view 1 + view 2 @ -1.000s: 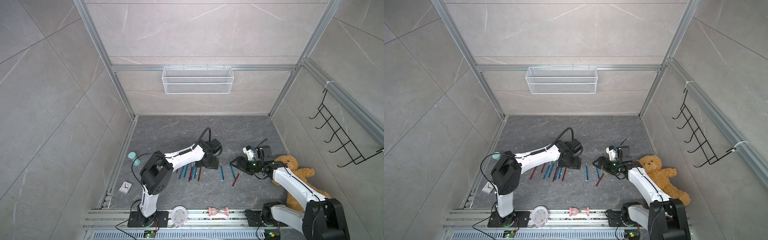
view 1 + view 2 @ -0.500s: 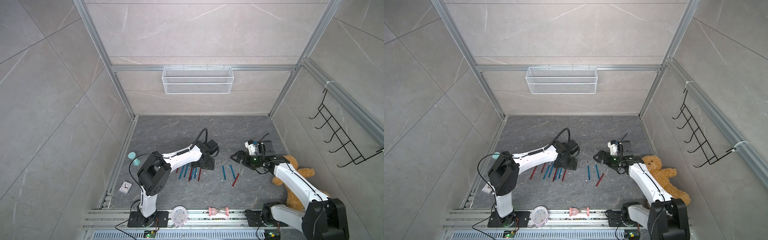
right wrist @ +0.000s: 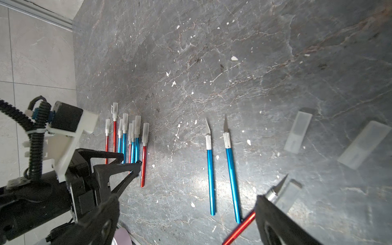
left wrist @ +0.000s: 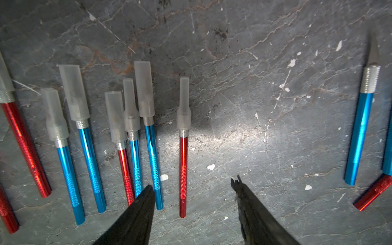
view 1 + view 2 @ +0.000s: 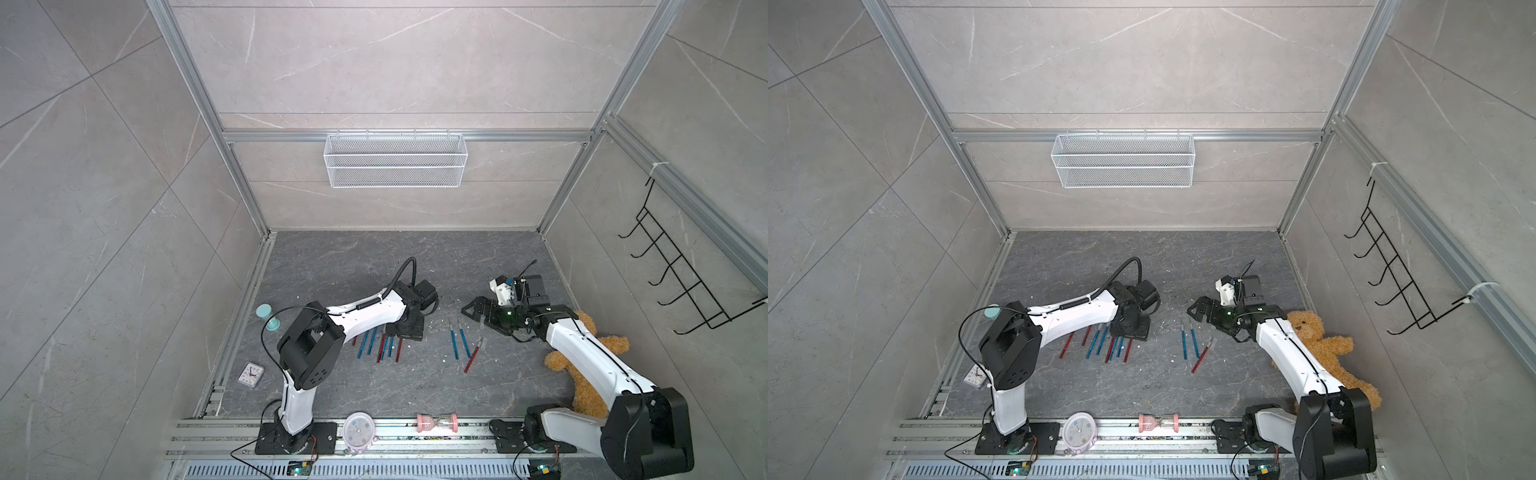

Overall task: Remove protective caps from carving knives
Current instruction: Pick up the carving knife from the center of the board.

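Observation:
Several capped carving knives (image 5: pixel 379 344) lie side by side under my left gripper (image 5: pixel 405 330). In the left wrist view the left gripper (image 4: pixel 192 186) is open, with the handle of a red capped knife (image 4: pixel 183 169) lying between its fingers, untouched; its frosted protective cap (image 4: pixel 184 106) is on. Two uncapped blue knives (image 3: pixel 211 174) and a red one (image 3: pixel 239 229) lie near my right gripper (image 3: pixel 186 203), which is open and empty. Loose caps (image 3: pixel 298 132) rest on the floor beyond them. In both top views the right gripper (image 5: pixel 1198 309) hovers just behind the uncapped knives (image 5: pixel 1188 345).
A teddy bear (image 5: pixel 590 357) lies beside the right arm. A teal hourglass (image 5: pixel 266 318) and a small clock (image 5: pixel 250 375) sit at the left edge; a round clock (image 5: pixel 358 432) and a pink hourglass (image 5: pixel 437 423) sit on the front rail. White specks litter the slate floor.
My left gripper shifted slightly left over the capped knives and its jaws narrowed. My right gripper drew back from the uncapped knives and opened wider.

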Robot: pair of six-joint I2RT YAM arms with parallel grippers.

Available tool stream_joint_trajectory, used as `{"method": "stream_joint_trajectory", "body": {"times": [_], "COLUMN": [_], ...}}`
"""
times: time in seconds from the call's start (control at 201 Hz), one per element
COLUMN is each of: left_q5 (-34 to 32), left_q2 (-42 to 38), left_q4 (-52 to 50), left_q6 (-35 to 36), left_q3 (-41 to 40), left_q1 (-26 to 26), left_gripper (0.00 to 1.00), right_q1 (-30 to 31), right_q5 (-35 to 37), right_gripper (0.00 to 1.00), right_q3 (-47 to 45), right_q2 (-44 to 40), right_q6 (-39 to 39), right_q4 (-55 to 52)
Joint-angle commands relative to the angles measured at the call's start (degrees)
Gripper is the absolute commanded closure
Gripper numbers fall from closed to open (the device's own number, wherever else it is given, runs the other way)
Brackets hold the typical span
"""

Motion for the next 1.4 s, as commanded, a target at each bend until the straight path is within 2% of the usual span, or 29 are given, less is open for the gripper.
{"method": "stream_joint_trajectory", "body": {"times": [0.0,0.348,0.881,1.393], "left_q5": [0.4,1.2,2.8,3.4], "left_q2": [2.0,3.4,4.4,6.1], "left_q4": [-1.0,0.3,3.3,4.5], "left_q6": [1.4,0.6,-0.1,0.0], "left_q3": [1.5,0.1,-3.1,-4.7], "left_q1": [0.4,0.5,1.3,1.6], "left_gripper": [0.41,0.54,0.59,0.73], "right_q1": [-0.1,-0.1,-0.3,-0.5], "right_q5": [0.0,-0.3,-0.3,-0.2], "right_gripper": [0.00,0.01,0.01,0.02], "right_q3": [0.6,0.4,-1.0,-1.3], "right_q2": [0.5,1.6,0.4,0.2], "right_q6": [0.7,-0.2,-0.7,-0.4], "right_q4": [1.6,1.9,1.6,1.6]}}
